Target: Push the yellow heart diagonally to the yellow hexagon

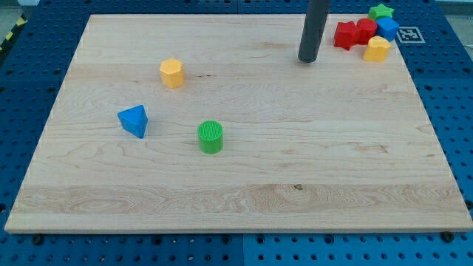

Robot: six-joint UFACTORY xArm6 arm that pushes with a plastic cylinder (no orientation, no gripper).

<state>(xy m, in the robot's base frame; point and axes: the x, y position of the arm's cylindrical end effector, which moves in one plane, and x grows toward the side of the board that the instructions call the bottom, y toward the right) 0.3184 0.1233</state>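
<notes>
The rod is cut off by the view's top edge, so only its lower length shows; my tip (308, 60) rests on the wooden board (244, 185) near the top, right of centre. There is no pincer on this arm — just the plain dark rod, with nothing held.

The cluster in the board's top right corner is hard to read. The green star (381, 11) is just below the view's top edge, and the blue block (388, 28) below it is half hidden, its shape unclear. Two red blocks (354, 34) sit pressed together, and their outlines merge. The yellow heart (377, 49) lies at the cluster's lower edge, touching the red and blue pieces, to the right of my tip and apart from it.

The yellow hexagon (171, 73) stands well apart on the board's left half. Below it lie a blue triangle (134, 120) and a green cylinder (211, 137), near each other but not touching.

The board is pale wood with visible grain, lying on a blue perforated table (29, 66). A small black-and-white marker (409, 34) sits just beyond the cluster — its pattern is too small to read.
</notes>
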